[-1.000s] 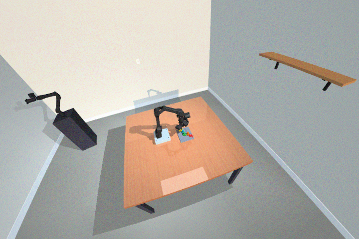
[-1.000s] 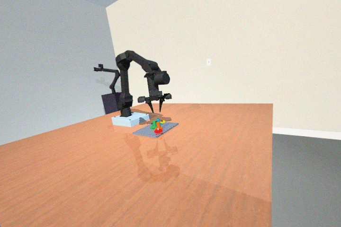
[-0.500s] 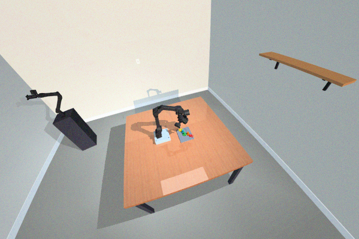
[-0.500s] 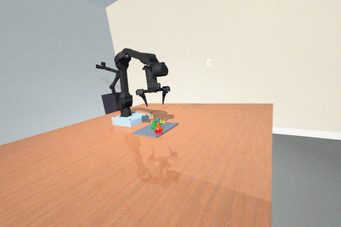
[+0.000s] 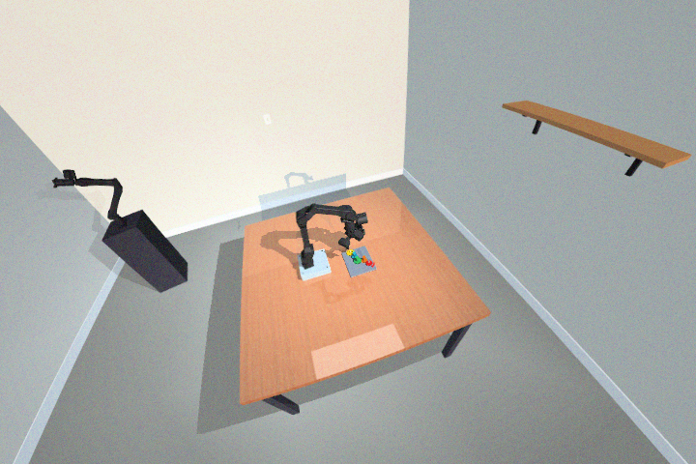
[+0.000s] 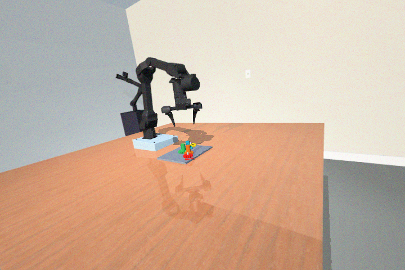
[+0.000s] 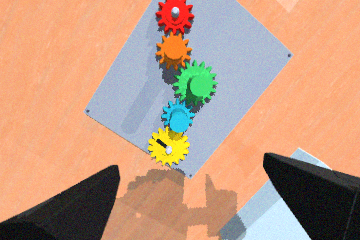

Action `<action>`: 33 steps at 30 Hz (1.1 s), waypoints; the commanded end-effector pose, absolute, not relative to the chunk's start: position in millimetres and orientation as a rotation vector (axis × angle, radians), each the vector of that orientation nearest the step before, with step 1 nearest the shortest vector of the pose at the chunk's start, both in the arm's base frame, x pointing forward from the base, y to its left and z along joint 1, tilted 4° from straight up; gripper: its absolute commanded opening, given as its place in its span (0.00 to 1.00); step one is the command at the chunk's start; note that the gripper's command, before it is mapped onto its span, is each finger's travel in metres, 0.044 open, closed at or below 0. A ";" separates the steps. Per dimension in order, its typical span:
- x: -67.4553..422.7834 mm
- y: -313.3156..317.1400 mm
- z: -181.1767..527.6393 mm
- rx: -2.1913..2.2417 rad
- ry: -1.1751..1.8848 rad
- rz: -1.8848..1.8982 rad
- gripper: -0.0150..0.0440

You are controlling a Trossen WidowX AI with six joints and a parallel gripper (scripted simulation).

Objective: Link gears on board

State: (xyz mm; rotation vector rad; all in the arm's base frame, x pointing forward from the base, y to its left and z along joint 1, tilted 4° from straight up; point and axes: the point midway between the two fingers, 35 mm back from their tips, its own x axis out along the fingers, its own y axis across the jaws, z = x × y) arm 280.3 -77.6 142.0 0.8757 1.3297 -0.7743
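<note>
Arm (image 5: 327, 210) (image 6: 147, 92) arched over tabletop (image 5: 354, 305) (image 6: 209, 178), wrist bent down; tool (image 5: 354, 245) (image 6: 184, 125) (image 7: 192, 165) above the surface, fingers pointing down, spread nearly full width, nothing between them. One grey board (image 5: 354, 268) (image 6: 171, 156) (image 7: 123, 95). Five gears on it, in a winding row: one red (image 5: 369, 263) (image 6: 187, 155) (image 7: 175, 22), one orange (image 5: 363, 259) (image 6: 188, 148) (image 7: 173, 50), one green (image 5: 357, 259) (image 6: 182, 148) (image 7: 200, 84), one blue (image 5: 354, 255) (image 6: 187, 142) (image 7: 178, 119), one yellow, black-striped (image 5: 349, 252) (image 6: 193, 144) (image 7: 163, 155)

The tabletop (image 5: 304, 328) (image 6: 145, 190) (image 7: 33, 60) is shared by all views. In the top view it is seen whole from high up, well back; in the exterior view, low, across from near one edge; in the wrist view, close, downward, corners outside.
</note>
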 end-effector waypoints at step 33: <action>288.9 69.1 166.9 0.882 1.343 -0.767 1.00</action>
